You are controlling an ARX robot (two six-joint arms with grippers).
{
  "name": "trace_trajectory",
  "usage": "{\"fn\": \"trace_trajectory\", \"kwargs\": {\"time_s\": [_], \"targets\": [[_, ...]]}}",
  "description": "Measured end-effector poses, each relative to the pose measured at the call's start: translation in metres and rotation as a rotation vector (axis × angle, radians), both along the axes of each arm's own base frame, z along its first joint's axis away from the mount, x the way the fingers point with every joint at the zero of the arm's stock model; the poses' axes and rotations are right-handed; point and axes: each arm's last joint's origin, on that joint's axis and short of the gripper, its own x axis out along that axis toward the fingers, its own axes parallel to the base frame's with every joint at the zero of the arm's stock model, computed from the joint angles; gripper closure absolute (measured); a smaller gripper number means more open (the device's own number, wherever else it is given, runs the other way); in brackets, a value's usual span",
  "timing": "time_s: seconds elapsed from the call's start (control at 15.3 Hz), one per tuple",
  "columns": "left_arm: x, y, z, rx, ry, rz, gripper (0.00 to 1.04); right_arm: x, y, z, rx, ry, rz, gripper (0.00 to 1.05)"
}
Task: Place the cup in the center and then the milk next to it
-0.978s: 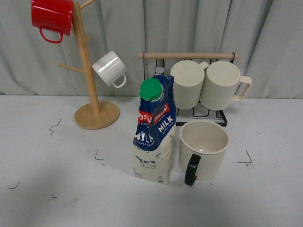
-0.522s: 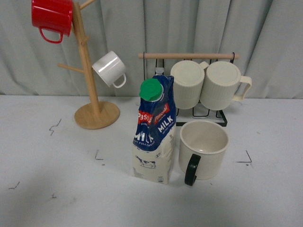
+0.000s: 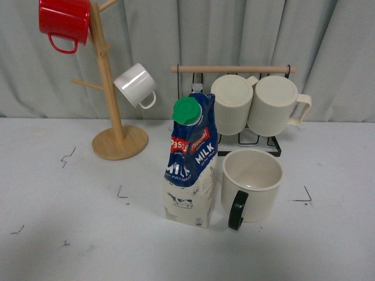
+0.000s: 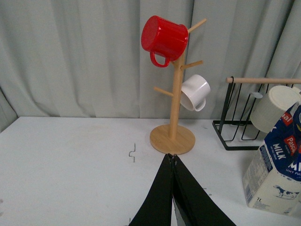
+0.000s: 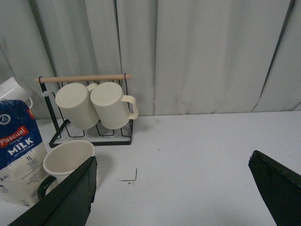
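Right wrist view: cup [image 5: 66, 162] and milk [image 5: 19, 150] stand upright, probably touching; right end effector [image 5: 171, 197] wide open, empty, nearer; left end effector [image 4: 173, 162] closed, empty.

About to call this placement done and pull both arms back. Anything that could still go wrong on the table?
The milk stands tall and narrow right beside the cup, seemingly touching or nearly so; a nudge to either could tip the carton. The cup's black handle points toward the robot, where a sweeping arm might catch it. The right gripper is open wide and the left gripper shut, both clear for now.
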Motion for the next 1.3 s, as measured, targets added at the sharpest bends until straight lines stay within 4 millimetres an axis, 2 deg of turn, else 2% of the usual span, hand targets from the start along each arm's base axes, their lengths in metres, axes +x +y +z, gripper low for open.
{"fn": "trace_trajectory", "kwargs": {"time_s": [0.2, 0.26, 0.46, 0.98, 1.3], "targets": [[-0.01, 0.0, -0.007, 0.0, 0.052, -0.003, 1.03, 0.0, 0.0, 0.0, 0.0, 0.0, 0.0, 0.06], [-0.012, 0.0, 0.0, 0.0, -0.011, -0.002, 1.03, 0.0, 0.0, 0.0, 0.0, 0.0, 0.0, 0.06], [-0.012, 0.0, -0.003, 0.0, 0.009, 0.0, 1.02, 0.0, 0.0, 0.0, 0.0, 0.0, 0.0, 0.06], [-0.012, 0.0, -0.003, 0.001, 0.012, 0.0, 0.05, 0.0, 0.0, 0.0, 0.0, 0.0, 0.0, 0.06], [-0.012, 0.0, -0.003, 0.001, 0.012, 0.0, 0.07, 0.0, 0.0, 0.0, 0.0, 0.0, 0.0, 0.06]]}}
